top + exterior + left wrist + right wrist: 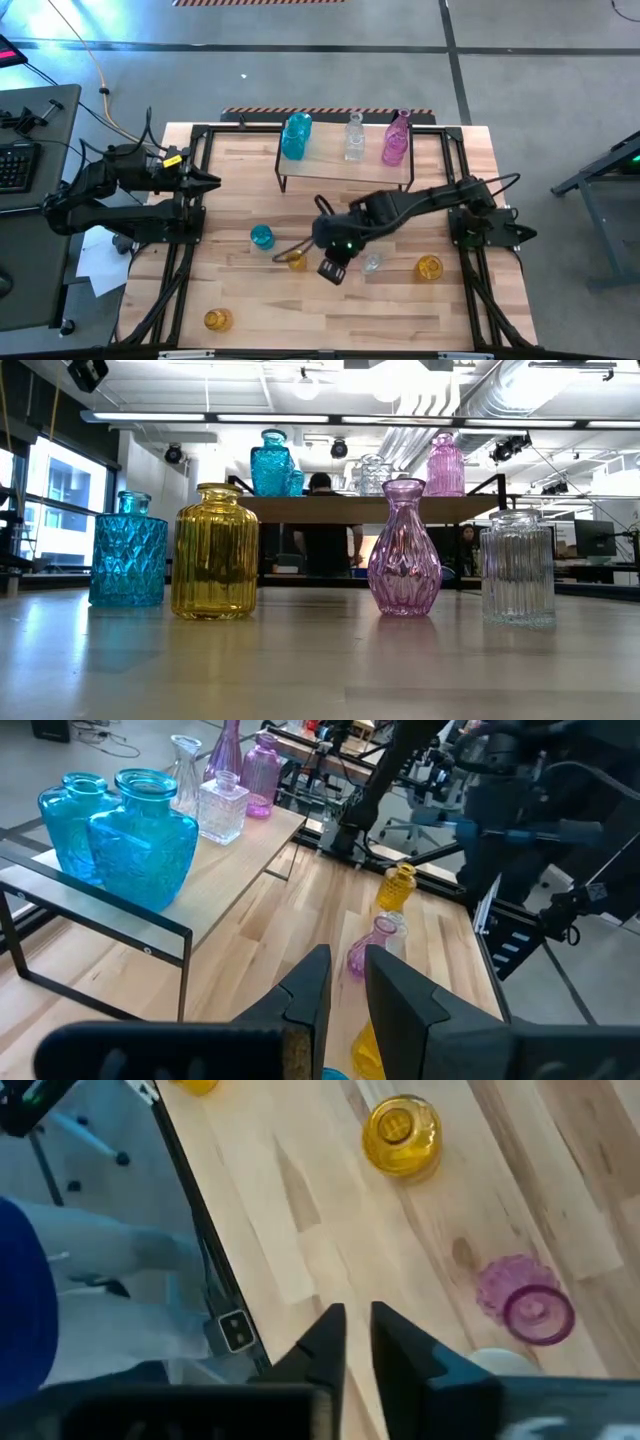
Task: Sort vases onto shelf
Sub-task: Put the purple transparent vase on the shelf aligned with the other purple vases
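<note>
Right gripper (357,1342): over tabletop (380,320) centre, fingers nearly together, holding nothing.
Pink vase (527,1302): upright on the tabletop, at 4 o'clock from it, long axis vertical.
Left gripper (345,985): narrow, parked at 9 o'clock, farther.
Shelf (330,168): at 12 o'clock, six vases aboard.

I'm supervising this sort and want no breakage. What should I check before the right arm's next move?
1. Right pincer carries nothing: ok.
2. Bare board left on the shelf: ok.
3. Pink vase on the table stands upright: ok.
4. Right pincer lined up on that vase: not ok, the vase sits off to one side.
5. Left pincer parked at the table's left edge: ok.
</note>
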